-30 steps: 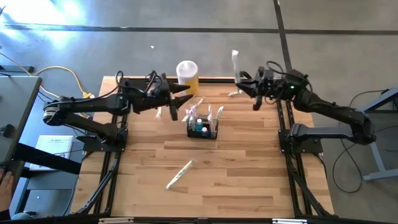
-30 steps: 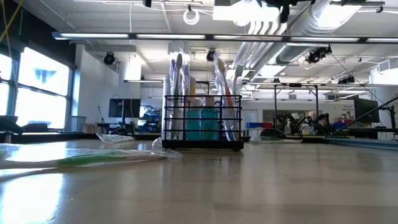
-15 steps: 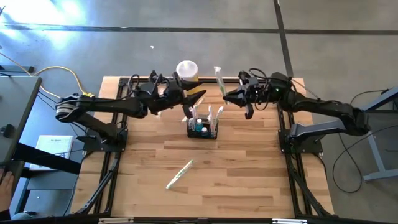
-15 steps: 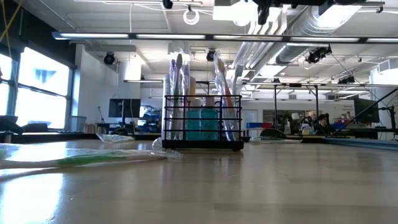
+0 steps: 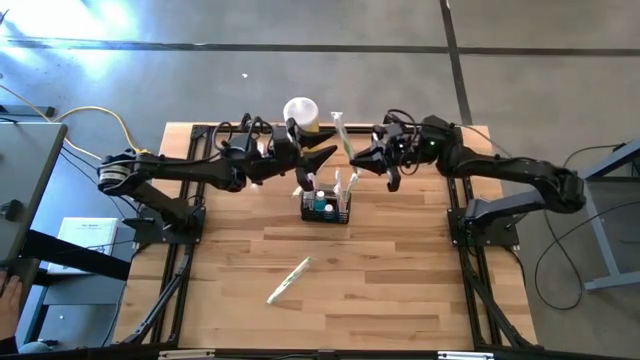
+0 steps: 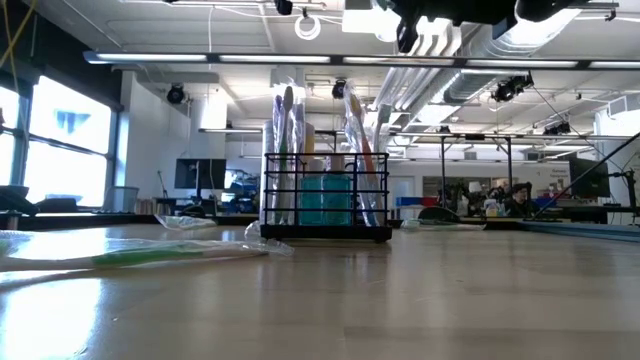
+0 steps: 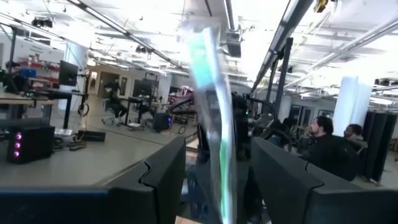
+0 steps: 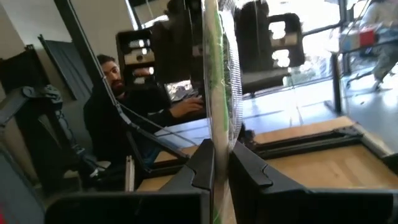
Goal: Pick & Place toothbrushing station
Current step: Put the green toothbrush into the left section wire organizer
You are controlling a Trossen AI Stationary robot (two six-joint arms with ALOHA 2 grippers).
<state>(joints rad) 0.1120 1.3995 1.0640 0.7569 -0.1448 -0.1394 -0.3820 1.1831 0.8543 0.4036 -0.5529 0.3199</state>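
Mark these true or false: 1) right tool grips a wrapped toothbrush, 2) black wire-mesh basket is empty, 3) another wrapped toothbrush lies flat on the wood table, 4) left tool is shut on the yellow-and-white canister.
1) Right tool is shut on a clear-wrapped green toothbrush: true.
2) The small black wire-mesh basket is empty: false; it holds upright toothbrushes and a teal bottle.
3) Another wrapped toothbrush lies flat on the wooden table: true.
4) Left tool is shut on the yellow-and-white cylindrical canister: false; it is open, holding nothing, facing the right tool.
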